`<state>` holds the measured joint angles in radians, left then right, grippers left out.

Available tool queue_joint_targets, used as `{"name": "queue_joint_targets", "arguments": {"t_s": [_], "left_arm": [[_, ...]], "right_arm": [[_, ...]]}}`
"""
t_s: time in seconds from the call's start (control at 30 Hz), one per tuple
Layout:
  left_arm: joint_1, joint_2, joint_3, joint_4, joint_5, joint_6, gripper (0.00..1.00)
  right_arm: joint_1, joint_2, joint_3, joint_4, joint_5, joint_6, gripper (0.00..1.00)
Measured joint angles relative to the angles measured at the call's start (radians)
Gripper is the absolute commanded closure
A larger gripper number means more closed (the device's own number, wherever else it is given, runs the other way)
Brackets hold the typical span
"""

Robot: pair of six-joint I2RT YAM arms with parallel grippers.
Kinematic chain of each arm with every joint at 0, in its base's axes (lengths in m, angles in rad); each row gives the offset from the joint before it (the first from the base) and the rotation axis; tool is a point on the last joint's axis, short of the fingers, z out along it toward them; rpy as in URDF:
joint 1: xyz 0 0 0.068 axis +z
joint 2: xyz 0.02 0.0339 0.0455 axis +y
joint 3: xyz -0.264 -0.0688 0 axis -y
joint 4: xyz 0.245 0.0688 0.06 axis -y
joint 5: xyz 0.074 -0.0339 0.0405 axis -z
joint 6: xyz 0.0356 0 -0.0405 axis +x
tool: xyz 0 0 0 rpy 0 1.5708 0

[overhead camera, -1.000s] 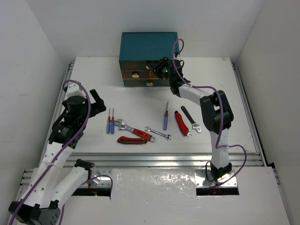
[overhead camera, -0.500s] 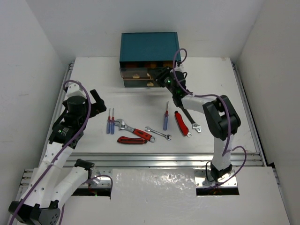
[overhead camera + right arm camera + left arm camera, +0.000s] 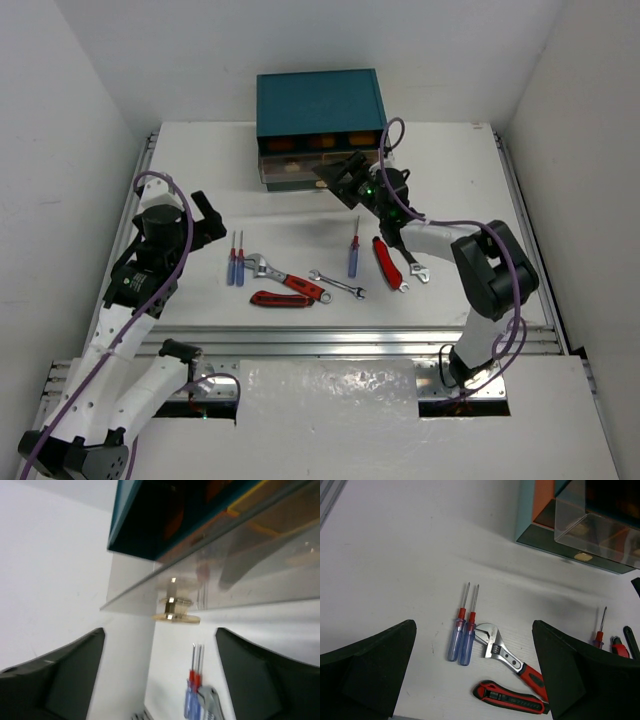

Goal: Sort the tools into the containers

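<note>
At the back of the white table (image 3: 470, 210), locate the teal box-shaped chest (image 3: 320, 100) with one shallow clear-walled drawer (image 3: 290, 170) standing drawn forward, pale round knob (image 3: 175, 611) at its front. Note the right gripper (image 3: 338, 172) just off that knob, fingers spread wide to either side, touching nothing. Note the left gripper (image 3: 208, 222) likewise fully spread and empty, near the pair of blue-handled screwdrivers (image 3: 462, 637) lying side by side. Find the other tools in a loose row across mid-table: red-handled adjustable wrench (image 3: 287, 279), red-and-black utility knife (image 3: 278, 298), small silver spanner (image 3: 337, 284), single blue-handled screwdriver (image 3: 353, 252), black spanner (image 3: 408, 254). Expect rigid, fairly light metal items lying flat, with smooth shafts liable to roll or slip. Grip screwdrivers across the moulded handle, never the thin shaft. Grip the wrench on its red handle close to the head, allowing for head-heavy tilt. Treat the drawer as light and free-sliding; move by the knob only.
</note>
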<state>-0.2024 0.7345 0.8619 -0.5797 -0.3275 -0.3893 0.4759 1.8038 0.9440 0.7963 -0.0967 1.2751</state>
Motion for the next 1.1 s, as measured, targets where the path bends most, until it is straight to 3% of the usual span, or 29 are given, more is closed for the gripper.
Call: {"name": "queue_joint_targets", "arguments": {"t_s": [0.27,0.5,0.63,0.83,1.0,1.1], "left_arm": [[0.0,0.0,0.0,0.0,-0.002,0.0,0.0],[0.0,0.0,0.0,0.0,0.0,0.0,0.0],[0.0,0.0,0.0,0.0,0.0,0.0,0.0],[0.0,-0.002,0.0,0.0,0.003,0.0,0.0],[0.0,-0.003,0.0,0.0,0.006,0.0,0.0],[0.0,-0.008,0.0,0.0,0.011,0.0,0.0]], "right_arm": [[0.014,-0.149,-0.007,-0.297,-0.087,-0.116,0.01],[0.095,-0.332,-0.047,-0.621,0.095,-0.355,0.01],[0.153,-0.317,-0.039,-0.778,0.229,-0.458,0.14],[0.161,-0.217,-0.039,-0.875,0.32,-0.522,0.34],[0.161,-0.092,-0.024,-0.915,0.354,-0.539,0.36],[0.161,-0.037,-0.022,-0.924,0.36,-0.539,0.44]]}}
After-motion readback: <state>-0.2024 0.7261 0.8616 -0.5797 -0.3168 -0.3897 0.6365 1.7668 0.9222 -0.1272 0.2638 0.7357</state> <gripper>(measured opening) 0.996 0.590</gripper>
